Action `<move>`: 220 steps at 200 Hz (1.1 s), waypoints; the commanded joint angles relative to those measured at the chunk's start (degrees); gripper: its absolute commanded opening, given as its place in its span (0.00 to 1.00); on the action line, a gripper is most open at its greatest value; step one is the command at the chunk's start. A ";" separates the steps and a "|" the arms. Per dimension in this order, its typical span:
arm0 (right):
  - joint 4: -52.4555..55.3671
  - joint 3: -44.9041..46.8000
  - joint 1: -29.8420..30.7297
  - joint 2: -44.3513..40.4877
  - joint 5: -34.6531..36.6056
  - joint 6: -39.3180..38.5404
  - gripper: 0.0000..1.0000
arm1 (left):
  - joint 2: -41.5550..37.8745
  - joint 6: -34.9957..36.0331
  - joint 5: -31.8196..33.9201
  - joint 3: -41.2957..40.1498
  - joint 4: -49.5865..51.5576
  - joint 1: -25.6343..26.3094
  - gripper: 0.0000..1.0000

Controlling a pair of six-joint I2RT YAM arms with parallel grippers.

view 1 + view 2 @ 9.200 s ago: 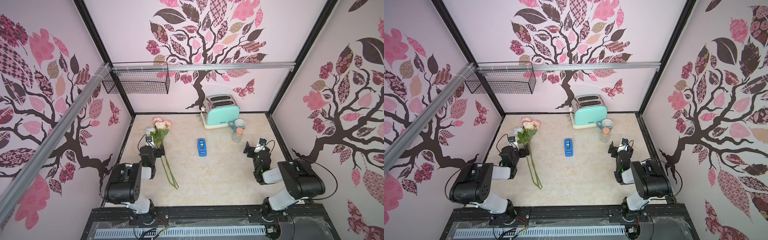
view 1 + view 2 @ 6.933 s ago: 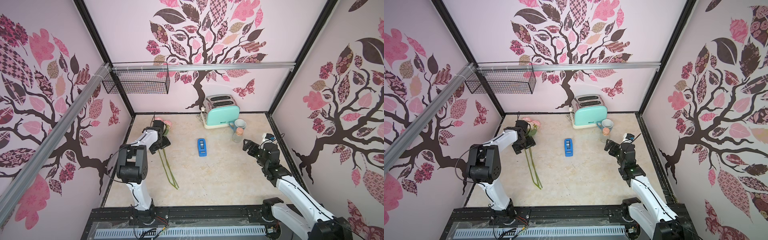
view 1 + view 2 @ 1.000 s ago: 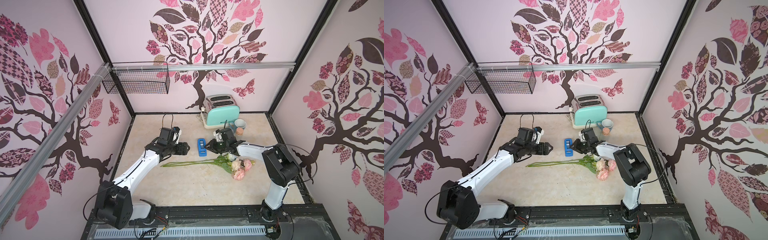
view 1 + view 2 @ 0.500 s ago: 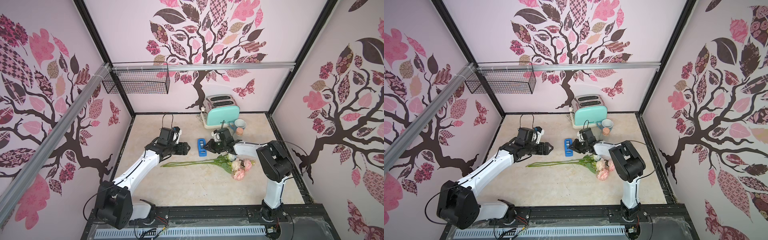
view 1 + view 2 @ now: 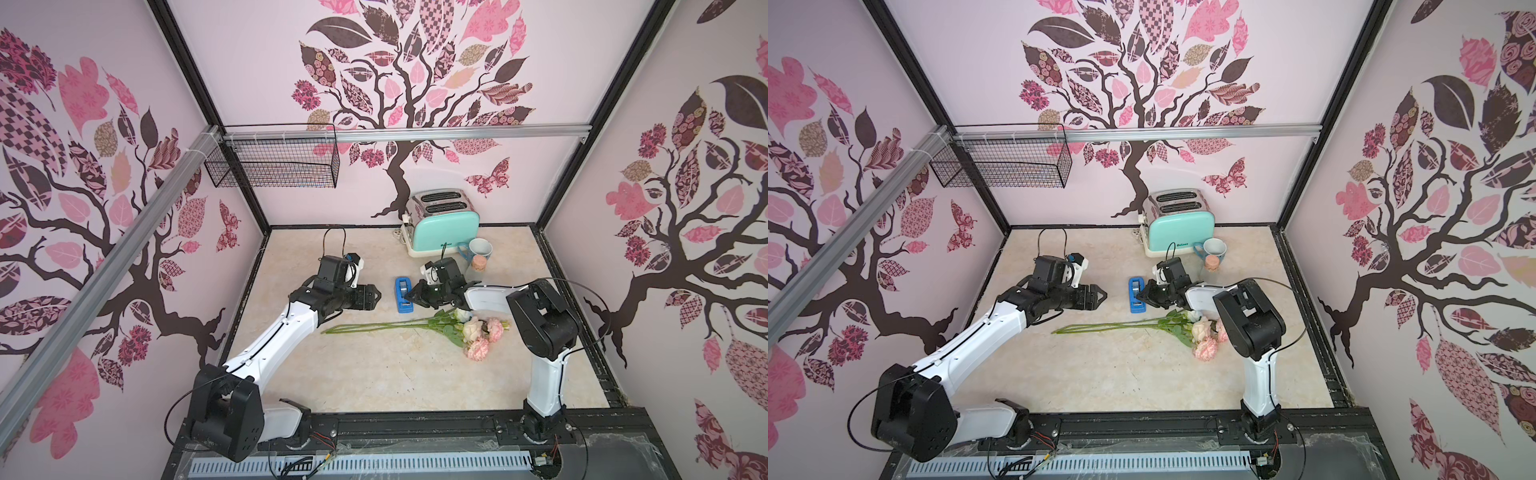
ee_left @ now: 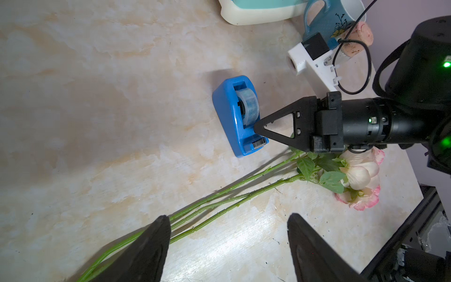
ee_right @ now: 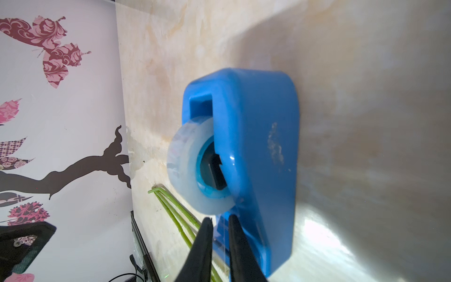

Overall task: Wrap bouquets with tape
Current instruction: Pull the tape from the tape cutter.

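My right gripper (image 7: 219,219) has narrowed over the last second to a slim gap at the cutter end of the tape (image 5: 404,294), so I judge a pinch on the loose end is close. My left gripper (image 5: 375,296) hangs wide across the tape from it. The bouquet lies flat just beside the tape, unwrapped.

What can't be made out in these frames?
1. Right wrist view: whether the right gripper has the end of the tape pinched. The strip is clear and the close-up is blurred.
2. A top view: some blooms of the bouquet are hidden behind the right arm.
3. Both top views: the lettering on the toaster is too small to read.
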State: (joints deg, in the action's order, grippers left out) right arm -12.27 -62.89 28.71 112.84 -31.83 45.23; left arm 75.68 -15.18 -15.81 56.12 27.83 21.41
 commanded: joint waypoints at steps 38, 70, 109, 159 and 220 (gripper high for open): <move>1.56 -1.31 0.48 3.36 -2.55 -0.49 0.16 | -1.06 0.16 -0.11 -1.72 -1.25 -0.05 0.79; 0.30 -1.09 0.47 2.88 -4.08 0.02 0.12 | -1.21 0.06 0.08 -2.08 -1.64 -0.05 0.78; -1.72 -0.56 0.47 2.22 -6.42 1.09 0.12 | -1.67 0.06 0.43 -2.43 -2.08 -0.05 0.77; -0.61 -0.06 0.47 1.62 -5.23 1.90 0.09 | -1.76 0.13 0.43 -2.59 -2.17 -0.05 0.78; -3.98 2.13 0.38 0.05 -6.23 4.65 0.00 | -1.86 0.15 0.52 -2.82 -2.61 -0.05 0.78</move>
State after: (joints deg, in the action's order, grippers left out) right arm -15.07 -62.08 28.42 113.47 -35.09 48.07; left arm 74.81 -15.18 -15.57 54.87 26.20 21.41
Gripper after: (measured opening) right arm 0.047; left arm 0.775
